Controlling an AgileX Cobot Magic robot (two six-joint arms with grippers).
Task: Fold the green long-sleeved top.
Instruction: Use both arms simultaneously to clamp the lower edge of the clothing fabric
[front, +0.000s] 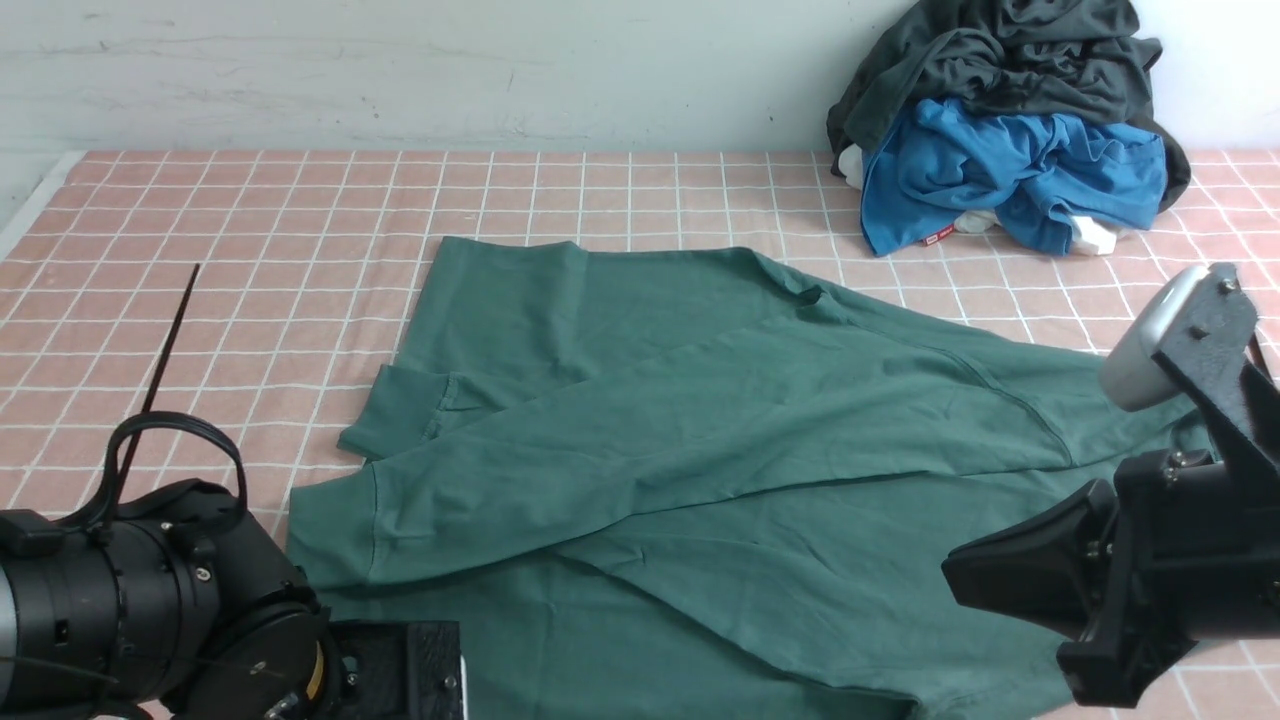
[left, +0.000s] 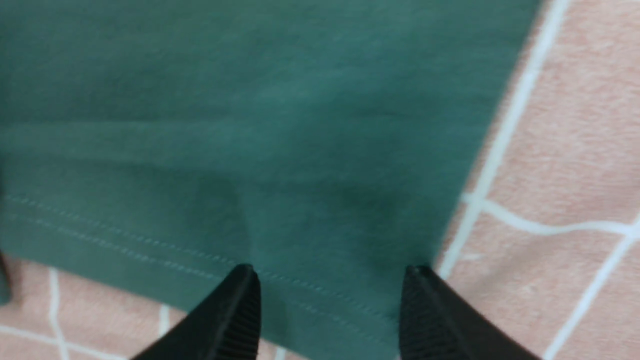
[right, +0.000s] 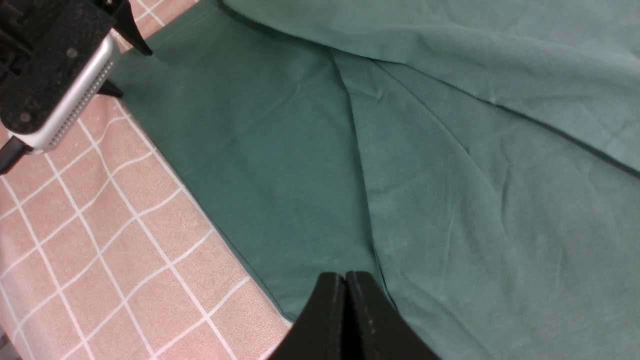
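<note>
The green long-sleeved top (front: 700, 440) lies flat on the pink checked tablecloth (front: 250, 220), with both sleeves folded across its body. One stitched cuff (front: 395, 410) rests near the left side. My left gripper (left: 330, 272) stands open just above the top's stitched hem corner (left: 350, 300), one fingertip (left: 245, 280) over the cloth and nothing gripped. My right gripper (right: 345, 276) is shut and empty, hovering over the top near its front edge. In the front view the right gripper (front: 952, 578) points left over the top's lower right part.
A heap of dark grey-black clothing (front: 1000, 60) and a bright blue garment (front: 1010, 170) sits at the back right against the wall. The left arm's body (front: 150, 610) fills the near left corner. A thin black rod (front: 165, 340) slants over the cloth at left.
</note>
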